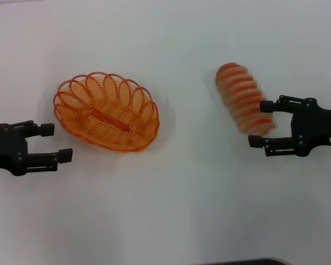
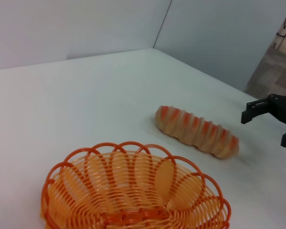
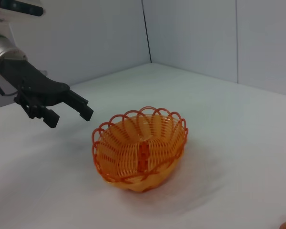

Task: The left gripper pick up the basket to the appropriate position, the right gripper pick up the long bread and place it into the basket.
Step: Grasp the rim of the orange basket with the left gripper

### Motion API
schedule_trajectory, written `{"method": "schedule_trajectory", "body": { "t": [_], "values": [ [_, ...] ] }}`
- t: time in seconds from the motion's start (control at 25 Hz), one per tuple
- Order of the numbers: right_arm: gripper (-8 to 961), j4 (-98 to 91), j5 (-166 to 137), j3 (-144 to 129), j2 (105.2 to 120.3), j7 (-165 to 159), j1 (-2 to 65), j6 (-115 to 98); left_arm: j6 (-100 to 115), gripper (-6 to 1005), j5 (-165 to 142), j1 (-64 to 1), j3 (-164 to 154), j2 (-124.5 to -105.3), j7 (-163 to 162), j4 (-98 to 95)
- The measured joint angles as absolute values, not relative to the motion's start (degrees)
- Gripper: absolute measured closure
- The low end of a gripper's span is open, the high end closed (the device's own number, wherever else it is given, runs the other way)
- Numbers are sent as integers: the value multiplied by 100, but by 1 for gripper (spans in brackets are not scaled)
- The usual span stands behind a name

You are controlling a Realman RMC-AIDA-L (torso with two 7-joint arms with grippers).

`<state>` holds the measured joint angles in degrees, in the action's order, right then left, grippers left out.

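Basket [image 1: 106, 111] seen upright on white table [image 1: 182, 210], nothing held inside. Long bread [image 1: 244, 98] laid well apart, outside basket. Left gripper [image 1: 59, 143] spread wide beside basket — nothing gripped. Right gripper [image 1: 262, 122] spread wide at bread's near end — bread not clasped.

The left gripper [image 1: 56, 142] sits at the left edge of the head view, a little below the middle, its black body running in from the frame's border and its two fingers pointing toward the centre, spread well apart with nothing between them. The right gripper [image 1: 261, 123] enters from the right edge at about mid-height, fingers pointing toward the centre and likewise parted, a small white label on its body. In the right wrist view the left gripper shows at upper left on a black arm with a silver-white segment
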<state>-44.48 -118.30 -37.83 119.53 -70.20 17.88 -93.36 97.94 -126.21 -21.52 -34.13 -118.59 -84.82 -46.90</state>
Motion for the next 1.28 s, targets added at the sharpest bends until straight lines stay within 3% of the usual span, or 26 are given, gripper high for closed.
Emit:
{"method": "schedule_trajectory", "body": {
  "t": [0.48,0.76,1.28],
  "values": [
    [22,-4447,-11830,-3788,11953,-7025,1802,-9356,9769,127,-12580,-2186,-3186,-11867,-8614,-4702],
    [23,-4433,-11821,-3787,11953,-7067,1815,-9374,9456,127,-12567,-2602,-2288,-11854,-9878,-4702],
    [22,-4479,-11817,-3779,11953,-7114,1932,-9387,8377,128,-13551,-3514,-3283,-11598,-12783,-4947]
  ]
}}
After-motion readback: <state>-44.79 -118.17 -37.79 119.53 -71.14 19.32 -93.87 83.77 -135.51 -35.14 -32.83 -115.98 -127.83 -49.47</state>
